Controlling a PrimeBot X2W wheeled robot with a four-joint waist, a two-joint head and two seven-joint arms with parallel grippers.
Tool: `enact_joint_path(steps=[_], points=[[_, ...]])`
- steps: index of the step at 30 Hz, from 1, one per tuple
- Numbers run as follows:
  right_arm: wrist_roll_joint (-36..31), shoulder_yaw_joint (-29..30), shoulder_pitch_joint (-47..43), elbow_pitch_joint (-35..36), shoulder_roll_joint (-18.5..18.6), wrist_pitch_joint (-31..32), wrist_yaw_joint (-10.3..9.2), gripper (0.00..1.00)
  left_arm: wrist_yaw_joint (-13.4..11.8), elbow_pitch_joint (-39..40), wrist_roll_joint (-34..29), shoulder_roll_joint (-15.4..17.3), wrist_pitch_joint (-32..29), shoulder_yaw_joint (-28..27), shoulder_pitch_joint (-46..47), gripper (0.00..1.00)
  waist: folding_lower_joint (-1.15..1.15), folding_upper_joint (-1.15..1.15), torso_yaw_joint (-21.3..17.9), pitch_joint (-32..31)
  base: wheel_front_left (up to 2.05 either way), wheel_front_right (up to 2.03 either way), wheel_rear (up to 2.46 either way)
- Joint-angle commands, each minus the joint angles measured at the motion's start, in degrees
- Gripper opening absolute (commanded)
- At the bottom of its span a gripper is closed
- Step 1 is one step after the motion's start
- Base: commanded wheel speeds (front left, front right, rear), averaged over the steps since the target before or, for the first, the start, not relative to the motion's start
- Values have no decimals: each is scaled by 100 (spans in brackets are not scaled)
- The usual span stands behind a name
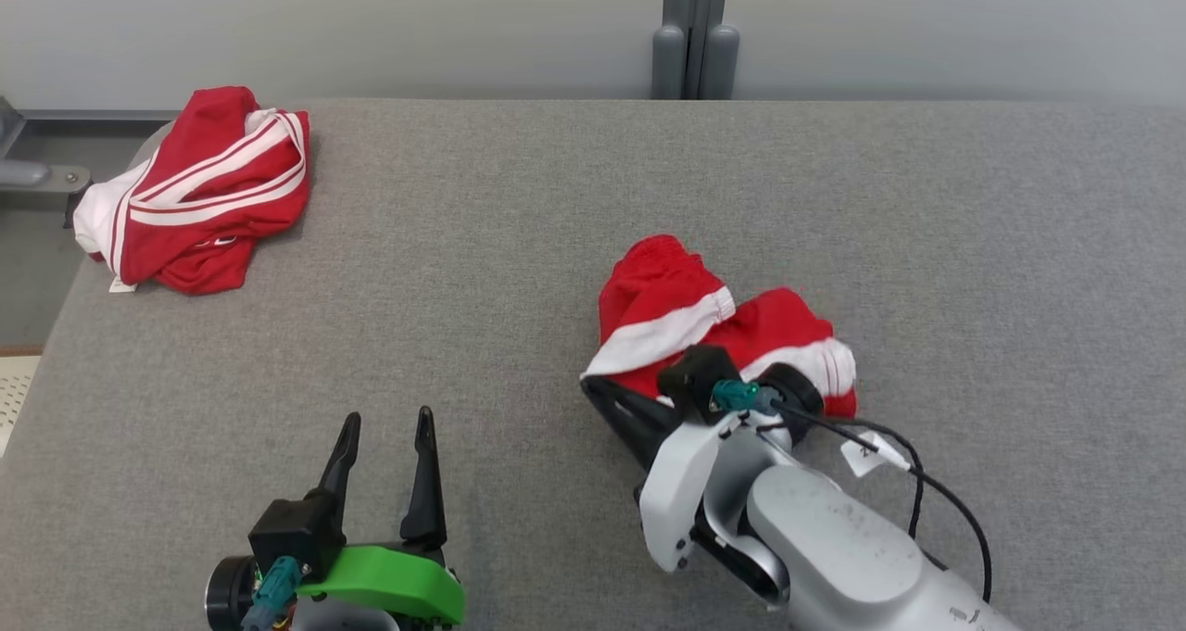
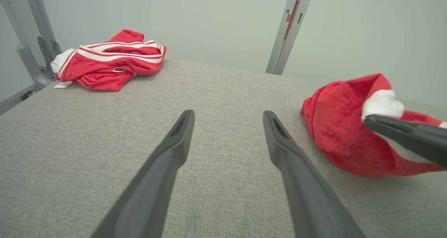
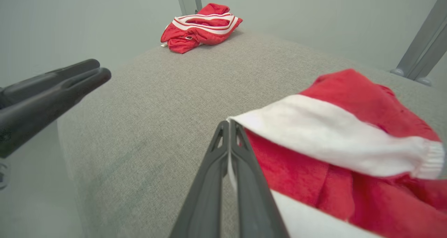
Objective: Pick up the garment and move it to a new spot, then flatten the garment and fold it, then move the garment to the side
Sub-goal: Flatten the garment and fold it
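**Spotter:** Closest to the lens is your right gripper (image 3: 229, 124). Its fingers are pressed together with a thin white strip between them, so I judge it is pinching the garment (image 3: 352, 87) at the white band (image 3: 331, 133).

**Op:** Where is the rest of the cloth vs. the tips?

**Spotter:** It is beyond the tips and off to their right side, bunched in a heap on the grey table (image 1: 927, 242). It is not flat. In the head view the heap's long axis runs slanted, from the far end near the tips toward the R wrist. The pinched corner is the near-left end of it.

**Op:** And the L side?

**Spotter:** The left gripper (image 1: 388, 415) has its fingers spread wide with nothing between them, low over the table. From it the garment is ahead and to the right, well apart. So the R arm is the nearer one, no question.

**Op:** Anything else close by?

**Spotter:** A second red garment (image 1: 199, 191) lies far ahead-left of the L tips, at the table corner. It is well apart from both grippers.

**Op:** Next move?

**Spotter:** My guess: you open the R gripper and let go of the cloth. Only one edge is pinched, so that edge will prob. drop.
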State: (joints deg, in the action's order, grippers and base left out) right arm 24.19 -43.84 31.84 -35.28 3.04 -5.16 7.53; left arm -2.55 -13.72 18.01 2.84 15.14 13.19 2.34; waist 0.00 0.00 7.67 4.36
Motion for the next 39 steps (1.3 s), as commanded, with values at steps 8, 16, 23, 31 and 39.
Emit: enact_joint_path(steps=[8,16,23,31,39], points=[[175,-762,-447,-415,-14,-203,-8,0,0,3,4,9,2,-24,-101,100,0,0,49,3,0,0,0],[536,-909,-551,-372,-12,-653,-8,100,-32,23,12,9,2,-56,-114,100,0,0,-67,18,0,0,0],[392,-73,-653,-144,-10,-958,-8,100,-40,15,0,9,2,-79,-146,100,0,0,-210,-42,0,0,0],[-289,1477,-1018,251,105,-1002,-8,100,-19,19,-29,10,1,-82,-143,100,0,0,-248,-81,0,0,0],[-750,2365,-1190,429,52,-830,-8,100,10,23,-35,9,2,-62,-67,100,0,0,-124,-22,0,0,0]])
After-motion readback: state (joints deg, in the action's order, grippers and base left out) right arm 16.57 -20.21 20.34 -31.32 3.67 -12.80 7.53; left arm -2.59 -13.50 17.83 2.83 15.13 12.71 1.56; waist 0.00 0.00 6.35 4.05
